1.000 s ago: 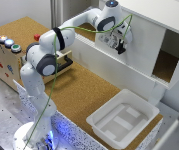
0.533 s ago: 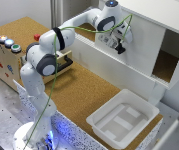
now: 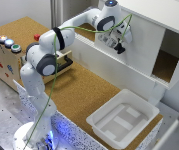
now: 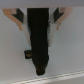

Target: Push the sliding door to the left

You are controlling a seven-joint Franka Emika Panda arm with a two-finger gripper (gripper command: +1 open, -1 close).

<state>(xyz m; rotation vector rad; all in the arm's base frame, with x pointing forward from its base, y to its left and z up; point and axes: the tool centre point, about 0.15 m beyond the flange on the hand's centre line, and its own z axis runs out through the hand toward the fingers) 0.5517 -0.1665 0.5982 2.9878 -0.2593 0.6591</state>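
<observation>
The sliding door (image 3: 144, 44) is a plain white panel on the front of the white cabinet. It covers the middle part. To its right an opening (image 3: 165, 65) shows the cork floor inside. My gripper (image 3: 120, 48) is against the door's face, left of the panel's middle, with the arm stretched over the cabinet's low front wall. In the wrist view the fingers (image 4: 41, 60) look partly closed with a dark handle held between them, and the white door (image 4: 65, 57) fills the background.
A shallow white plastic tray (image 3: 101, 120) lies on the cork tabletop (image 3: 81, 95) in front of the cabinet. A wooden box (image 3: 1, 62) with coloured buttons stands at the exterior view's left. The arm's base (image 3: 36, 135) is at the near edge.
</observation>
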